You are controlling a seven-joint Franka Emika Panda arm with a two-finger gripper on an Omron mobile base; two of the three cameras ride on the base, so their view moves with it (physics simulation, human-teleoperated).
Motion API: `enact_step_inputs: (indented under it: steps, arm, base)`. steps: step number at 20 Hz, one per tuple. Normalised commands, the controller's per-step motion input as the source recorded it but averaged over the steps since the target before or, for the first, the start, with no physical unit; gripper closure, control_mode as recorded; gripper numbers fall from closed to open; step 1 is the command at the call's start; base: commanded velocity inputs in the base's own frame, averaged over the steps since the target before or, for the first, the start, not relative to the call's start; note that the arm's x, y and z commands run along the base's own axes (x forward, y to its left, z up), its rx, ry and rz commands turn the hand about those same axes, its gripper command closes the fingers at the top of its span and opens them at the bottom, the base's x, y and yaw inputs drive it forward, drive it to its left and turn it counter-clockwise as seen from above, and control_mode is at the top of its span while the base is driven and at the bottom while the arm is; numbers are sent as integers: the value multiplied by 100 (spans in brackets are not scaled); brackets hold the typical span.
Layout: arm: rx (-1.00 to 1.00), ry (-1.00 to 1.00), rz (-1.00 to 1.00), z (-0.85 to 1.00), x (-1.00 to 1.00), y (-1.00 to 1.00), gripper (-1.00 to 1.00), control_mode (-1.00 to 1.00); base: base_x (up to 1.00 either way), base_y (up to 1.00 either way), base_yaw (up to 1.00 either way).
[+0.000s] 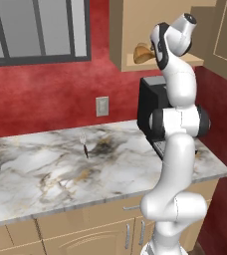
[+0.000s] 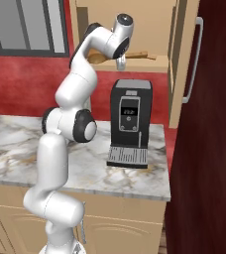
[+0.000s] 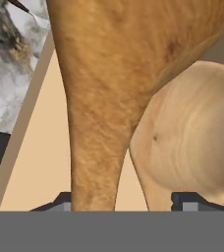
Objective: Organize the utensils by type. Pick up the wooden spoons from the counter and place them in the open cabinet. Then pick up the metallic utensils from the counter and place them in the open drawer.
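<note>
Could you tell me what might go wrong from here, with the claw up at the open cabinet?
The wooden spoon between the claw tips lies beside another spoon near the cabinet shelf edge; pulling back could drag either off. The coffee machine stands directly below. The fork waits on the counter.

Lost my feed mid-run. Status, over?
Gripper open at cabinet shelf. Two wooden spoons lying on shelf, one between the fingertips. Metal fork on counter. Nothing blocking.

Arm raised high, gripper [image 2: 121, 63] pointing downward, jaws parted.
</note>
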Motion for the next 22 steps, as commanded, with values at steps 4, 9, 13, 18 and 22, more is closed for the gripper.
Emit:
enact_step_inputs:
  steps: [4, 9, 13, 18, 22]
  arm:
    - [5, 0, 0, -29, 0, 4, -100, -100]
    - [2, 0, 0, -26, -10, 5, -100, -100]
    - [1, 0, 0, -30, -10, 3, -100, -100]
    - [0, 0, 0, -31, -9, 5, -100, -100]
    - [0, 0, 0, -29, -8, 5, -100, -100]
  base:
    - [0, 0, 0]
    - [0, 0, 0]
    - [0, 0, 0]
    - [0, 0, 0]
    - [0, 0, 0]
